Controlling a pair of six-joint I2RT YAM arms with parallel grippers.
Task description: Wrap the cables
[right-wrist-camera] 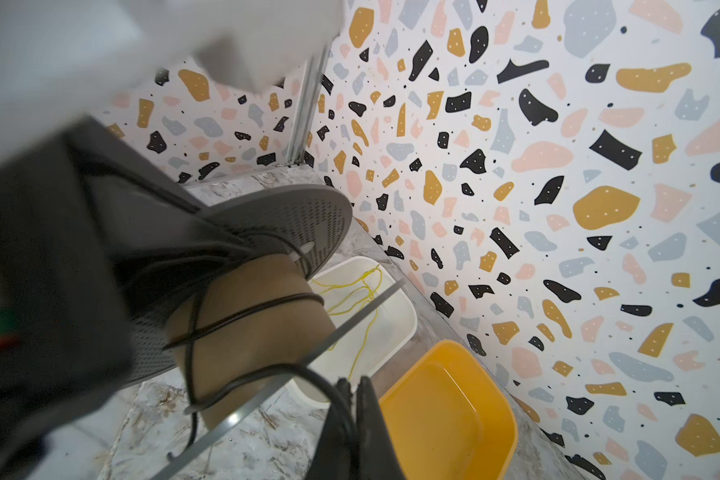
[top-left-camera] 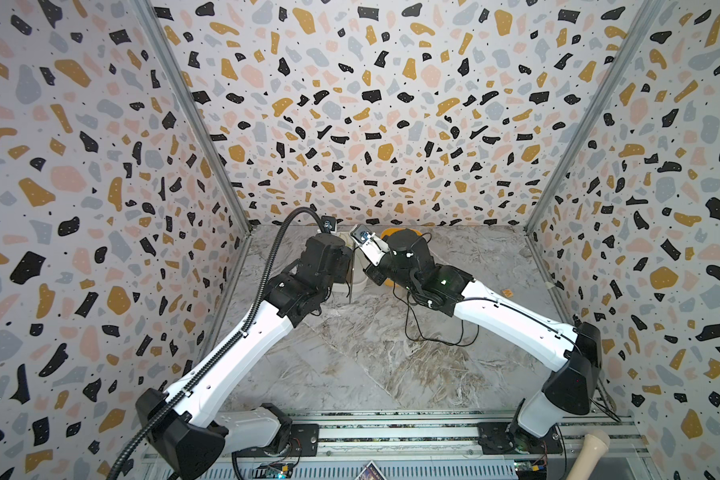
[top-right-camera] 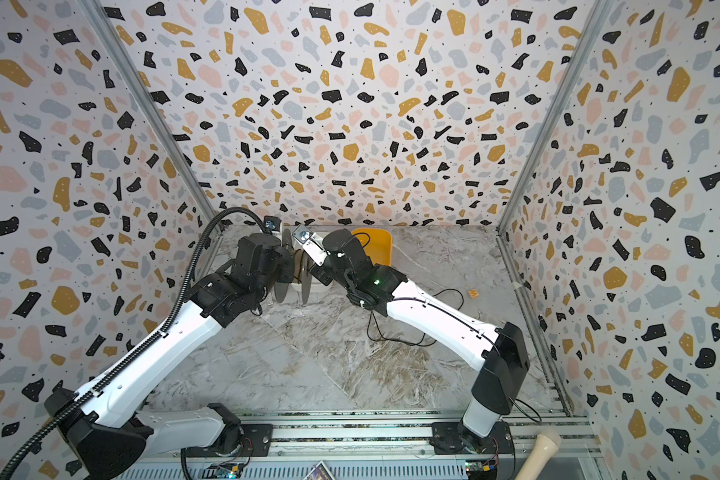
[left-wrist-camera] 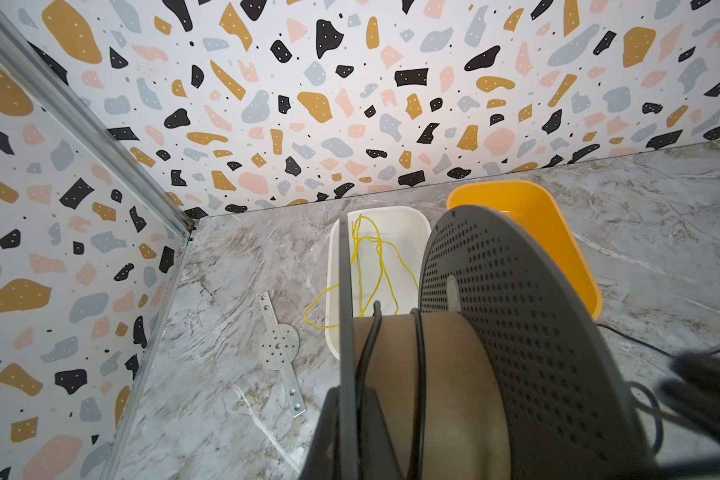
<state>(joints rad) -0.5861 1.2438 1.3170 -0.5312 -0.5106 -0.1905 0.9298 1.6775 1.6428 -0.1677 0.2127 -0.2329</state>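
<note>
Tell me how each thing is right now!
Spool, flanges upright, held at one flange
Cable, a few turns on the spool, rest loose on the table
Left tool, shut on spool
Right tool, shut on cable
White bin, holds yellow cord
Yellow cord, tangled, spilling over the rim
Yellow bin, empty
Bracket, lying flat

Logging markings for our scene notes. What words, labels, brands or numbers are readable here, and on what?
No text can be read anywhere.
The printed card at the near edge: cut off, too small to read.
The small orange tag on the table: too small to read.
On the spool, black cable, white tray, yellow tray: no markings visible.
</note>
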